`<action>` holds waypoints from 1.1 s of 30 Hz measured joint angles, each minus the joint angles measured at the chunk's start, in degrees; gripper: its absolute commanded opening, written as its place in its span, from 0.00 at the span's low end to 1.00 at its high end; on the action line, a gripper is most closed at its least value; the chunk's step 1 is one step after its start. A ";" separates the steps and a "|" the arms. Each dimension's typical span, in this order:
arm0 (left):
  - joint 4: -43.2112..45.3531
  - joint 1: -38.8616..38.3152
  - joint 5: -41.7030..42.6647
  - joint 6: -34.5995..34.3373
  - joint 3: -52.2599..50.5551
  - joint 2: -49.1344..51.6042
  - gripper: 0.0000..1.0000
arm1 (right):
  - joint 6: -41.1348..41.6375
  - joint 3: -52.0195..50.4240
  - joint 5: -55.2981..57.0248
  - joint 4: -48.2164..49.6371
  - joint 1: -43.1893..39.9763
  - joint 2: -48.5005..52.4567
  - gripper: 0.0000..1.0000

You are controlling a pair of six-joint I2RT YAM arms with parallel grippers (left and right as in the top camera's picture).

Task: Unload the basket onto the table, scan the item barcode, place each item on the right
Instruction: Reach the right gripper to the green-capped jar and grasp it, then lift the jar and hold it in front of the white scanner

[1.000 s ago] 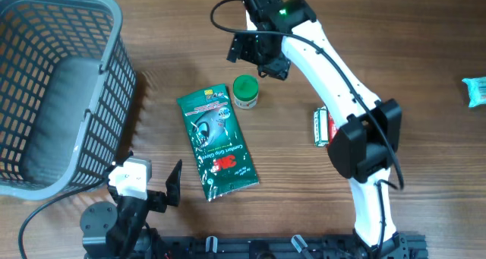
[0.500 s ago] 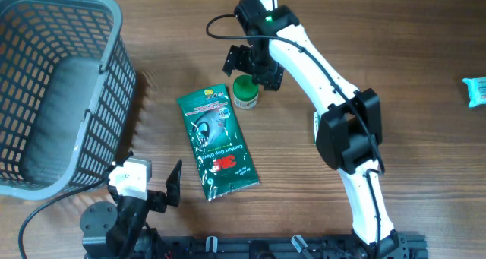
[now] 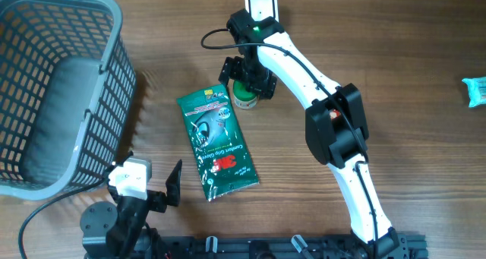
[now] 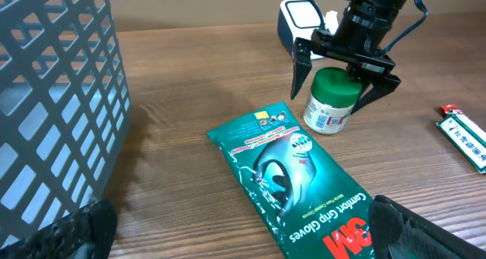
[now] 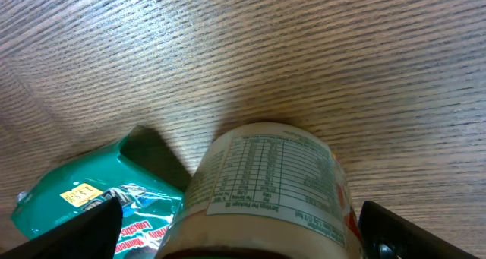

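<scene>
"3M", "Comfort Grip Gloves" on green pkg; jar label illegible

Wood table, seen low from the left gripper; its dark fingers show at bottom L & R corners, wide apart. Grey mesh basket fills the L side. Centre: flat green gloves pack w/ white "Comfort Grip Gloves" print. Just beside its far corner, a small upright jar w/ green lid. Right gripper hangs over the jar, black fingers spread either side of the lid. White device behind. Small packet at R edge.
</scene>
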 measured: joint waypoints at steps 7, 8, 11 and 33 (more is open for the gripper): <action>0.00 0.00 0.00 0.00 0.00 0.00 1.00 | 0.31 -0.55 1.07 4.13 0.15 0.00 1.00; 0.00 0.00 0.00 0.00 0.00 0.00 1.00 | 1.03 -1.18 1.09 4.04 0.20 0.00 1.00; 0.00 0.00 0.00 0.00 0.00 0.00 1.00 | 3.28 -3.58 1.11 3.58 0.35 0.00 0.99; 0.00 0.00 0.00 -0.17 0.00 0.00 1.00 | -15.15 -5.35 -19.30 -12.39 -6.36 -0.31 0.61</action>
